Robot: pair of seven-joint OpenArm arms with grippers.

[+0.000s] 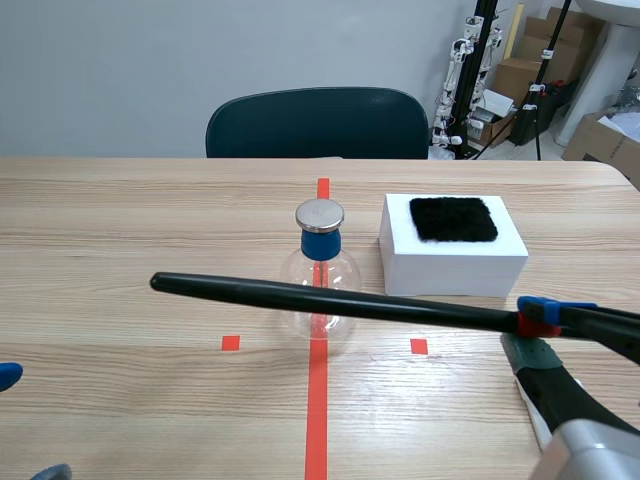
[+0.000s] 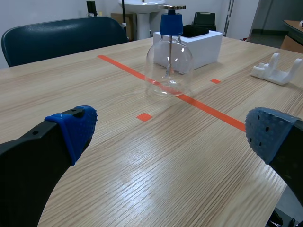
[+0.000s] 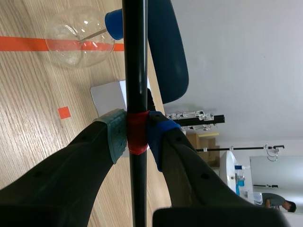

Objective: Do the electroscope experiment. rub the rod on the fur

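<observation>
Two grippers show: the right gripper (image 3: 137,135) is clamped on the one black rod (image 1: 330,299) at its red band, the left gripper (image 2: 173,133) spread wide and empty. From the right jaws the rod runs nearly level across the table (image 1: 120,220), tip toward the left arm's side, in front of the one glass electroscope (image 2: 169,61). One fur patch (image 1: 453,218) sits on one white box (image 1: 450,268) beyond the right jaws.

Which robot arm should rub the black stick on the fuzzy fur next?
The right one. The right gripper is shut on the rod, and the fur lies on the white box on that same side. The left gripper is open, empty, and farther from the fur.
</observation>
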